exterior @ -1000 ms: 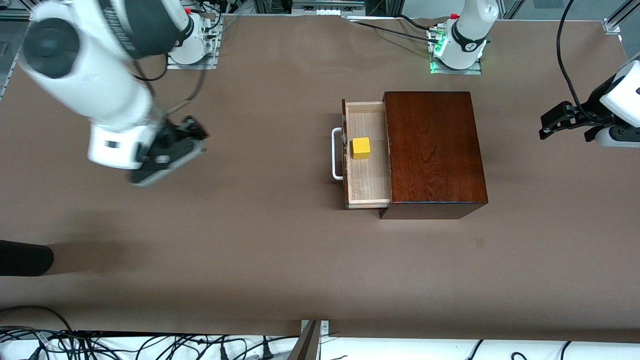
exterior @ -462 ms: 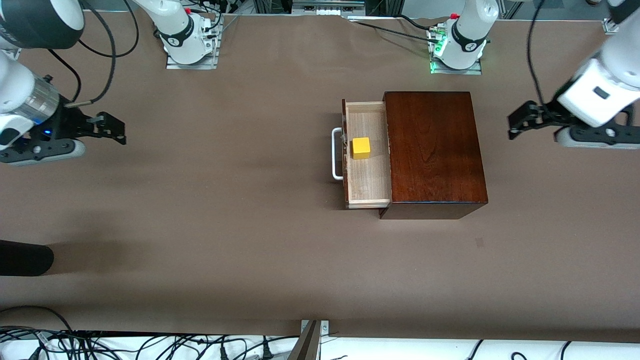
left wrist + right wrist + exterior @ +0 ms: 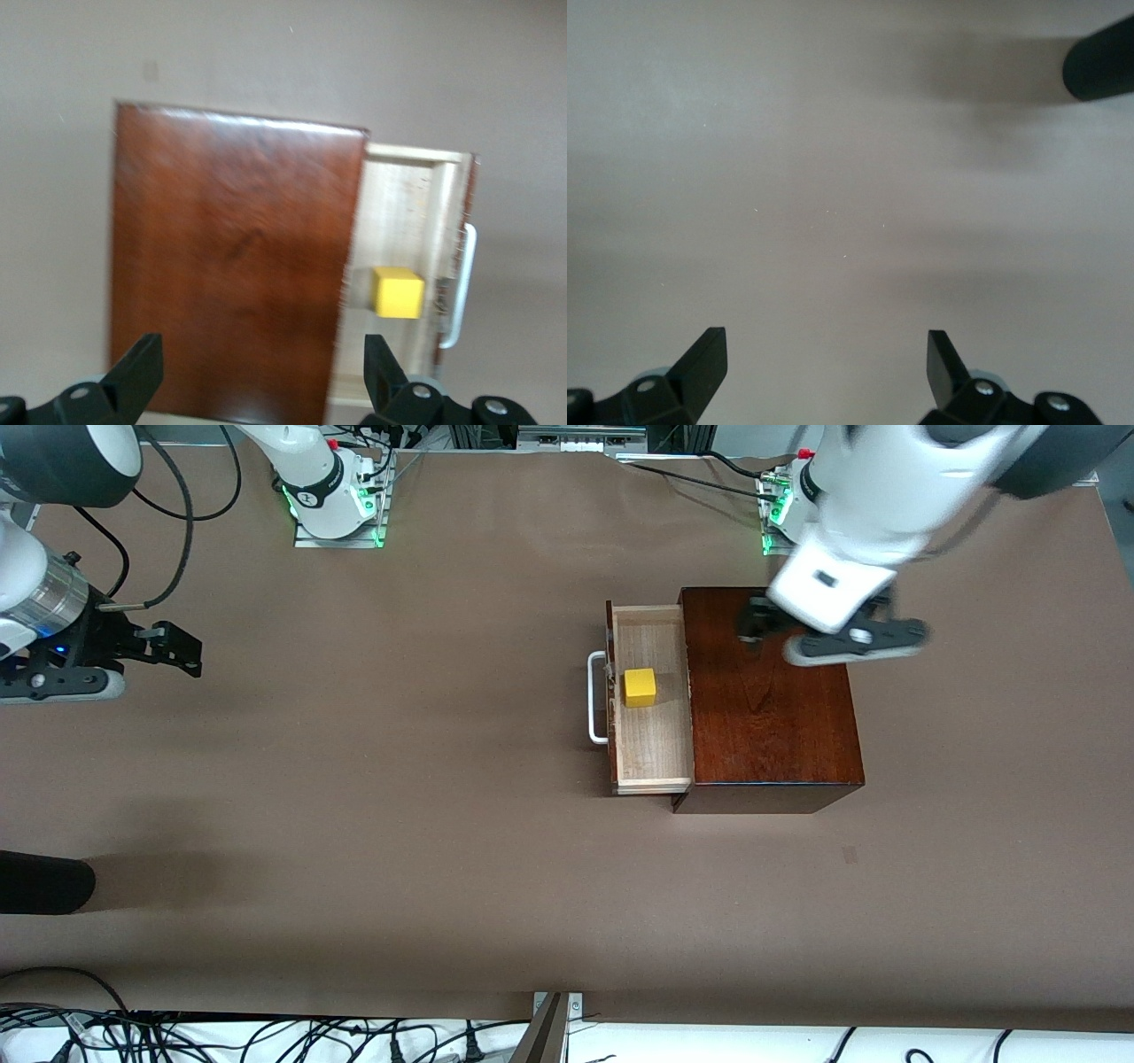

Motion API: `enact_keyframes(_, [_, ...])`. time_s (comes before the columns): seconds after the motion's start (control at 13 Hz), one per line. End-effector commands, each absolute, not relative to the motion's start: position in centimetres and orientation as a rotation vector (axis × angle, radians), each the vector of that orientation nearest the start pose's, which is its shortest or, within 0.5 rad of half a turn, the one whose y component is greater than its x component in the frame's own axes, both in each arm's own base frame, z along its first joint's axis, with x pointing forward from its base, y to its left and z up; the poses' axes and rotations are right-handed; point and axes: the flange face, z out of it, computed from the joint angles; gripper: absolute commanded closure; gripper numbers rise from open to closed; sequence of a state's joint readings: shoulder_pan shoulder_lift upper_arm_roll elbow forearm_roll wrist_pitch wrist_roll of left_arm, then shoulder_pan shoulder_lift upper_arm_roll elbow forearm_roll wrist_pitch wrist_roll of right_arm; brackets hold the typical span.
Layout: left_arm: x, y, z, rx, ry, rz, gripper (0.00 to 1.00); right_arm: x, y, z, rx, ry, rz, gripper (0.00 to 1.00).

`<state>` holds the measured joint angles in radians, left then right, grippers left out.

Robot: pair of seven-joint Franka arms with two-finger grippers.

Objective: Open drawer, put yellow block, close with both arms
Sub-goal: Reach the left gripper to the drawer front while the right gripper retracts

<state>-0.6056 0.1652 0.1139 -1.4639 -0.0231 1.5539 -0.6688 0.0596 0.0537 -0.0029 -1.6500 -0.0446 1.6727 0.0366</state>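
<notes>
Yellow block (image 3: 640, 687) in pulled-out drawer (image 3: 651, 753), both grippers spread, holding nothing

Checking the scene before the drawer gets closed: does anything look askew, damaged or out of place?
Nothing stands out. The small yellow cube sits squarely in the open light-wood drawer of the dark mahogany box. The open left gripper is over the box; the open right gripper waits, over bare table.

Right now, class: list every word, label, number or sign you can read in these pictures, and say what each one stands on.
None can be read.
The round marks on the arm bases are too small to read.
The box, the drawer and the yellow block carry no writing.
</notes>
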Motion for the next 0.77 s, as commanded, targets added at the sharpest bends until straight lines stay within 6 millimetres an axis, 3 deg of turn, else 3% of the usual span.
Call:
enact_keyframes(0.0, [51.3,-35.3,55.0,-3.049,-0.408,0.154,0.0,56.0,0.8,57.4,-3.09,0.146,0.023,0.0])
enact_keyframes(0.08, [50.1,-38.6,53.8,-3.029,-0.457,0.143,0.0,55.9,0.7,57.4,-3.086,0.196,0.029,0.0])
enact_keyframes(0.38, [47.6,-46.7,48.3,-2.981,-0.706,0.08,0.0,56.4,0.6,57.3,-3.091,0.236,0.017,0.0])
enact_keyframes(0.54, [47.2,-50.3,46.1,-2.969,-0.802,0.056,0.0,57.2,0.8,56.9,-3.1,0.233,0.035,0.0])
enact_keyframes(0.69, [48.0,-53.0,43.3,-2.943,-0.902,0.04,0.0,57.3,0.6,56.7,-3.102,0.238,0.042,0.0])
